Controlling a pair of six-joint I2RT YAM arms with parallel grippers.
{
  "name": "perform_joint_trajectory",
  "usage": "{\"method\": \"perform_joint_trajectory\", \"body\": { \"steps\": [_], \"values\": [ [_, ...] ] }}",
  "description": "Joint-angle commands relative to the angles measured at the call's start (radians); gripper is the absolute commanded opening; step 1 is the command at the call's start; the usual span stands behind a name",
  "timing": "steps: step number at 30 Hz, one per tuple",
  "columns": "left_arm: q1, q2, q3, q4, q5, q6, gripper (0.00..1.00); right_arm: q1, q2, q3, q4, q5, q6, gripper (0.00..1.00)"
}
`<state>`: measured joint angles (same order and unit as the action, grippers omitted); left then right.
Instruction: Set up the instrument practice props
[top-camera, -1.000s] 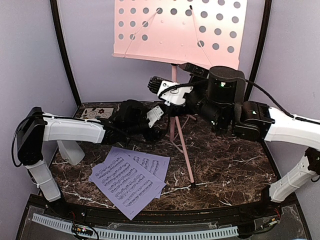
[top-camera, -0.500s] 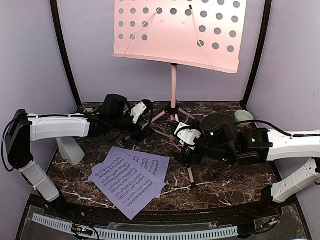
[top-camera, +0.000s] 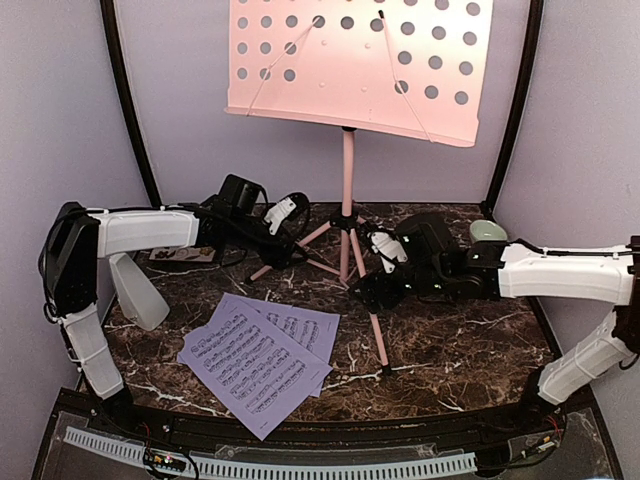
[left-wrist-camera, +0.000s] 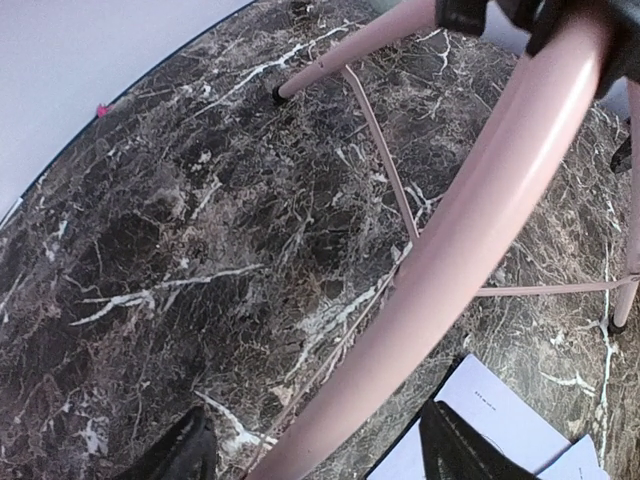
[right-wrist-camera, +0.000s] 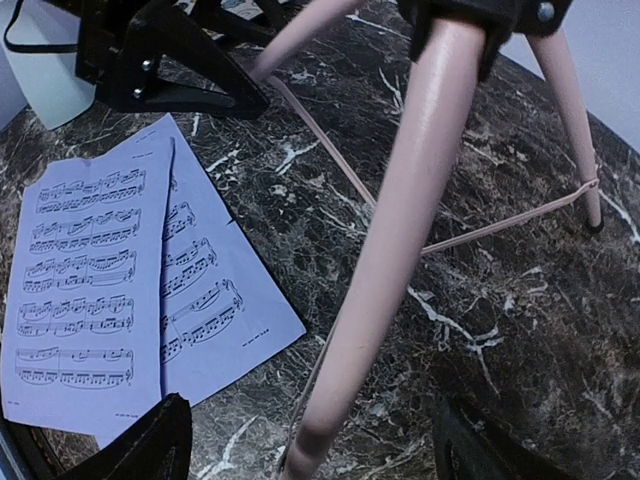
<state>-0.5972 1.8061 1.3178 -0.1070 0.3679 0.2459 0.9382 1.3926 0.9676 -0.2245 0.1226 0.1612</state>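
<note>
Two arms flank the pink music stand, upright on its tripod at the back of the marble table. Far left of its pole sits the light-grey metronome; nearer the pole the left gripper is spread wide astride one thin leg without pinching it, the lavender sheet-music pages lie flat in front-left of the pole, and right of it the right gripper likewise straddles another leg, holding nothing. With so broad a perforated plate on so slim a pole, the stand is probably light but top-heavy, its painted tubes stiff and slippery, so a firm hold low on the legs looks safest.
</note>
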Motion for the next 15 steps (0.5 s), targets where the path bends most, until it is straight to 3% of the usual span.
{"method": "perform_joint_trajectory", "body": {
  "steps": [1,9,15],
  "values": [
    [0.007,0.032,0.042,-0.036,0.053,0.012,0.66,-0.027,0.059,0.071,0.037,-0.02,0.068,0.77],
    [0.012,0.036,-0.008,0.108,-0.059,-0.043,0.47,-0.036,0.18,0.175,0.004,0.138,0.069,0.49],
    [0.017,0.044,-0.024,0.19,-0.087,-0.039,0.3,-0.05,0.251,0.247,-0.004,0.189,0.036,0.2]
  ]
}}
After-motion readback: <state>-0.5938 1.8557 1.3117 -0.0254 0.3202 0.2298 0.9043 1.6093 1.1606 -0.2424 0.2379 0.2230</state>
